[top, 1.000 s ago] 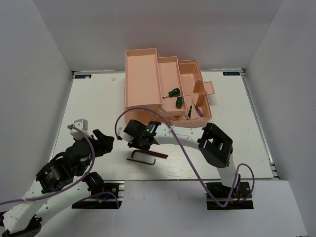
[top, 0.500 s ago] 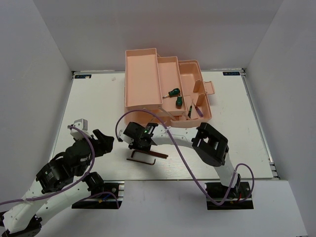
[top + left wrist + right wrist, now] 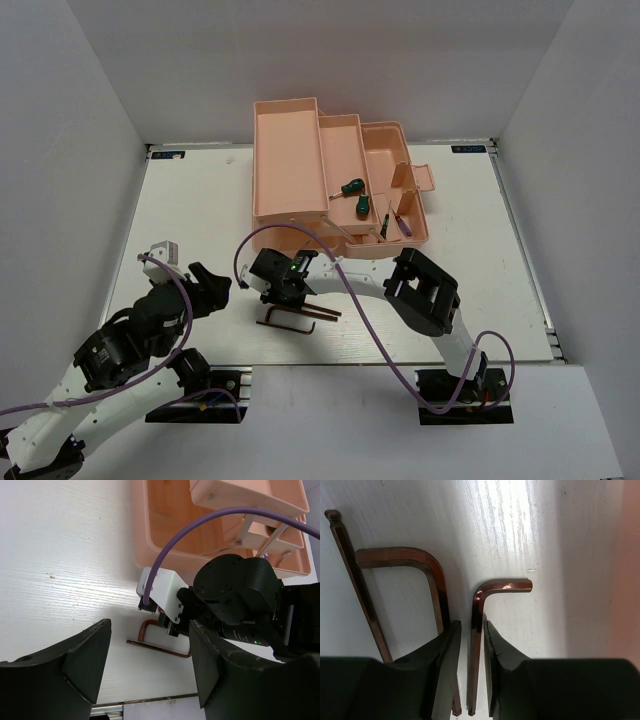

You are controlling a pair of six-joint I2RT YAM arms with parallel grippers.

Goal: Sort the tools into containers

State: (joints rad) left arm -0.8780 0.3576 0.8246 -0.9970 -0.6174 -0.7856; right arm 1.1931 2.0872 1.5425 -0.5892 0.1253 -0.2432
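hex key (image 3: 478, 607) inside nearly closed right gripper (image 3: 471, 627)

White wood-grain tabletop (image 3: 200, 200). Pink toolbox (image 3: 285, 160) stands on it at 12–1 o'clock, trays fanned open. Two brown L-shaped keys lie flat at 6 o'clock, near front edge, side by side, with gap between them where visible: large key (image 3: 400, 554), small key (image 3: 476, 625). Small key's short leg points toward toolbox.
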